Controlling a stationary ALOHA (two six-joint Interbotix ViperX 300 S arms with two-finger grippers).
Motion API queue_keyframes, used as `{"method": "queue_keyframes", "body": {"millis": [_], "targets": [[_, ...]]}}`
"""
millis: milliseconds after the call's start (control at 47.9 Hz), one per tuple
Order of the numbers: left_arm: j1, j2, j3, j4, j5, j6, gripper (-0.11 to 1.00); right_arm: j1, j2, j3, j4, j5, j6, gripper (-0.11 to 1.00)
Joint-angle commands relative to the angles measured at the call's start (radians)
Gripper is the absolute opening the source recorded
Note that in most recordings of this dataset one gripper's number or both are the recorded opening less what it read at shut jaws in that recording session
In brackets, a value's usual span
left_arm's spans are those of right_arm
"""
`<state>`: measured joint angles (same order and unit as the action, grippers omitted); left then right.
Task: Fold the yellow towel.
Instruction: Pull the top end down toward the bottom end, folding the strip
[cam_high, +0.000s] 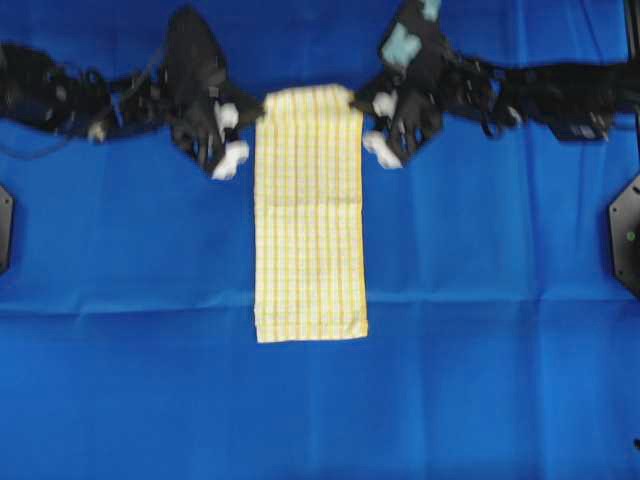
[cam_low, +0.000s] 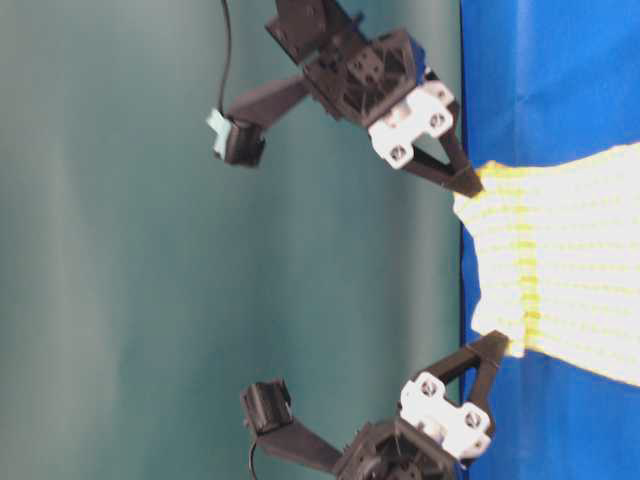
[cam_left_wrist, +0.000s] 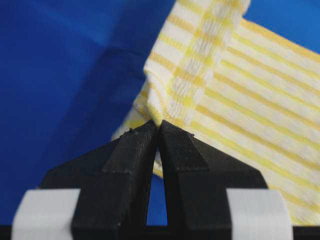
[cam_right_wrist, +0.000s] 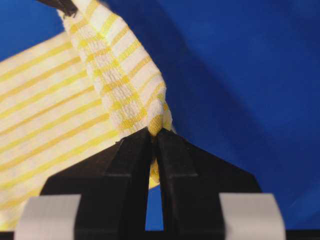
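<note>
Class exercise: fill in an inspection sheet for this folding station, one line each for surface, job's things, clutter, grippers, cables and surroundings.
Surface: blue sheet, a crease across it.
Job's things: yellow towel, a long narrow strip, far end lifted.
Clutter: nothing seen.
Grippers: left gripper and right gripper each have jaws shut on a far corner of the towel.
Cables: black cable above one arm.
Surroundings: plain green wall in the table-level view.

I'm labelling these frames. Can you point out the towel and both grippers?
towel (cam_high: 310, 230): overhead view, middle of the cloth.
left gripper (cam_left_wrist: 158, 131): left wrist view, where the fingers pinch a corner.
right gripper (cam_right_wrist: 153, 136): right wrist view, same spot.
</note>
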<state>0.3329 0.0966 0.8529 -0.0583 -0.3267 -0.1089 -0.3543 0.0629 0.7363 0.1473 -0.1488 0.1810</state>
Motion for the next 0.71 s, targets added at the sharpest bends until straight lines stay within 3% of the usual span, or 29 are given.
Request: {"method": "queue_keyframes", "body": {"millis": [0, 376, 689], "targets": [[-0.044, -0.052, 0.008, -0.003, -0.005, -0.017, 0.02, 0.034, -0.063, 0.028, 0.015, -0.018, 0.002, 0.03], [-0.268, -0.156, 0.075, -0.003, -0.003, -0.169, 0.02, 0.216, -0.153, 0.140, 0.089, -0.078, 0.002, 0.03], [-0.439, -0.143, 0.069, -0.003, -0.005, -0.229, 0.02, 0.362, -0.153, 0.152, 0.147, -0.084, 0.003, 0.03]]}}
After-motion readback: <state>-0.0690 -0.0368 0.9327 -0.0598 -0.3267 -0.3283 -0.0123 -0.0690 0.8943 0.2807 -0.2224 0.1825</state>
